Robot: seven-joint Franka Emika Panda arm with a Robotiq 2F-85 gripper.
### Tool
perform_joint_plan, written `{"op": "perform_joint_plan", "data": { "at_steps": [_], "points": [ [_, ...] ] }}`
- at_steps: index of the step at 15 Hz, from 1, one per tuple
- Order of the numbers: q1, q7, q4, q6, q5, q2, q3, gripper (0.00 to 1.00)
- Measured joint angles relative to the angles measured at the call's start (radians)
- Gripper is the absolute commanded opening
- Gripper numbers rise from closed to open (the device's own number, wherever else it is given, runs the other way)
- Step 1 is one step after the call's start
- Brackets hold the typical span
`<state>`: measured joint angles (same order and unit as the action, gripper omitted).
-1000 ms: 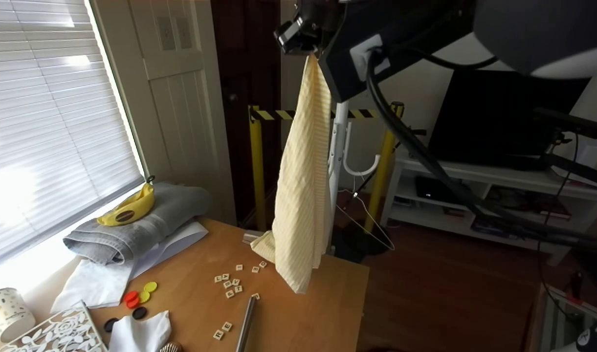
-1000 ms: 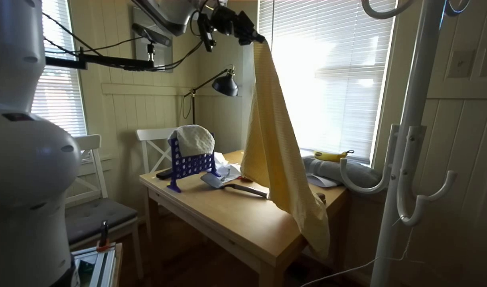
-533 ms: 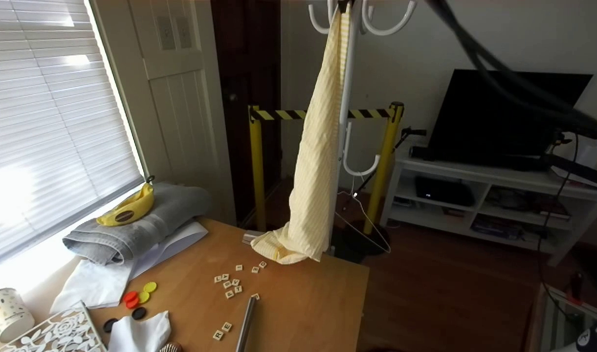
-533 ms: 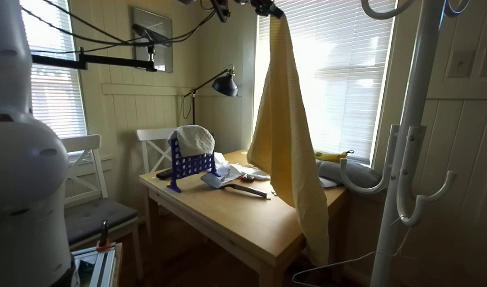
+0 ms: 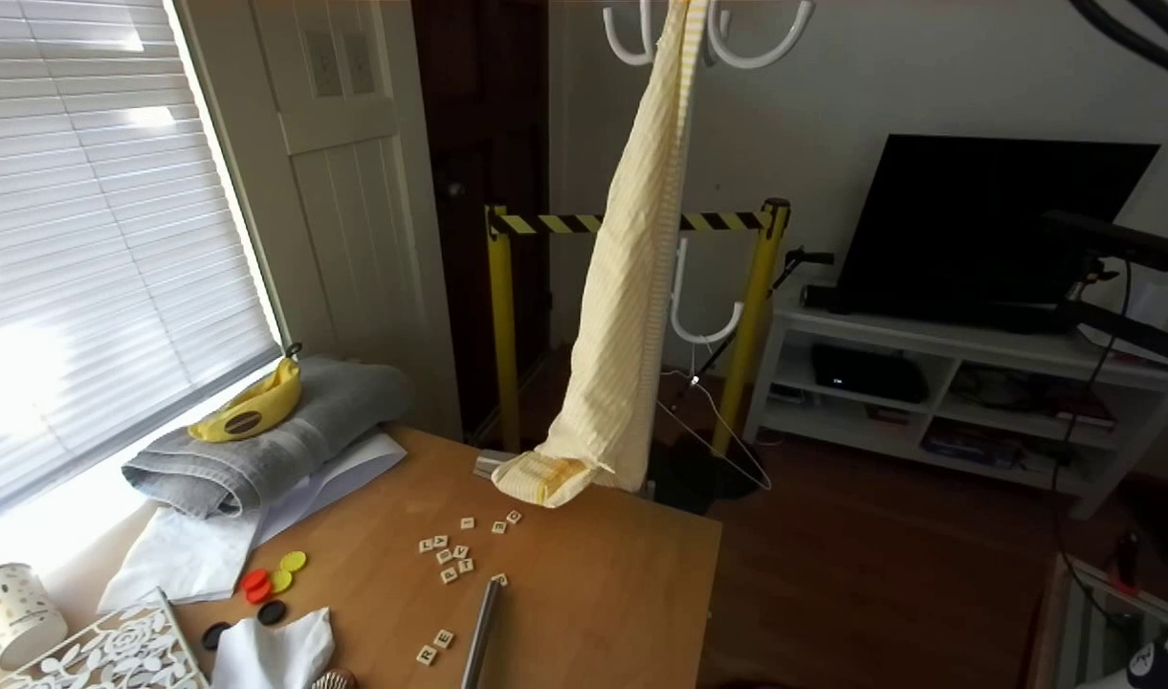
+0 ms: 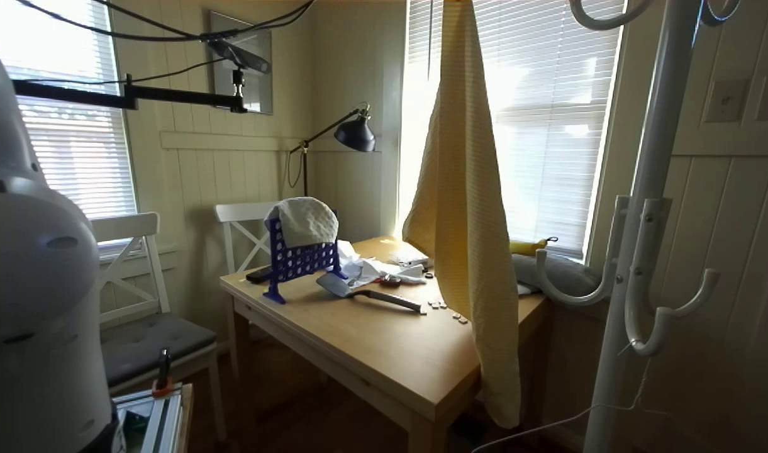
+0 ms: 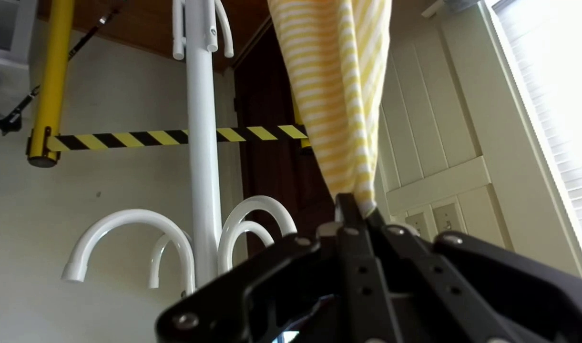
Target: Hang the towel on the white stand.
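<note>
At the far left of an exterior view my arm (image 6: 38,283) stands pale at the edge, with a white chair (image 6: 157,333) partly behind it. Next comes the wooden table (image 6: 384,358): a blue rack (image 6: 303,261) with a white cloth (image 6: 305,220) draped over its top, a spatula (image 6: 387,299) lying near its foot, then some small tiles (image 6: 437,305). Farther right the yellow towel (image 6: 472,207) hangs long and loosely folded from the top edge of that view, its lower end dropping past the table's corner (whether it brushes the wood, I can't tell from here). A grey rolled cloth (image 6: 560,274) lies partly behind it, and the white stand (image 6: 641,207) rises farthest right, apart from the towel.

In my wrist view I read a yellow post (image 7: 55,81) at left, striped tape (image 7: 128,138) running from it behind the stand, and the stand's curved hooks (image 7: 131,217). To their right is my gripper (image 7: 362,209), pressed together and pinching a gathered end of the towel, which widens away from the pinch in yellow and white stripes, with a gap between it and the hooks. Rightmost, a panelled wall (image 7: 414,119) and a bright window (image 7: 565,95).
</note>
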<state>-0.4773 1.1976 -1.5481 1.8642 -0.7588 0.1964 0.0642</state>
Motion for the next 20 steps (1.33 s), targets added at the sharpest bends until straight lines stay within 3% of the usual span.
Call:
{"op": "perform_joint_plan", "data": {
  "at_steps": [2,5,12,20],
  "points": [
    [0.02,0.004,-0.004,0.001,0.0,-0.001,0.021,0.01],
    [0.118,-0.026,0.001,0.02,0.016,-0.001,0.075,0.01],
    [0.324,-0.337,0.069,0.02,-0.017,-0.006,0.073,0.03],
    [0.358,-0.342,0.125,0.005,-0.075,-0.06,0.095,0.01]
  ]
}}
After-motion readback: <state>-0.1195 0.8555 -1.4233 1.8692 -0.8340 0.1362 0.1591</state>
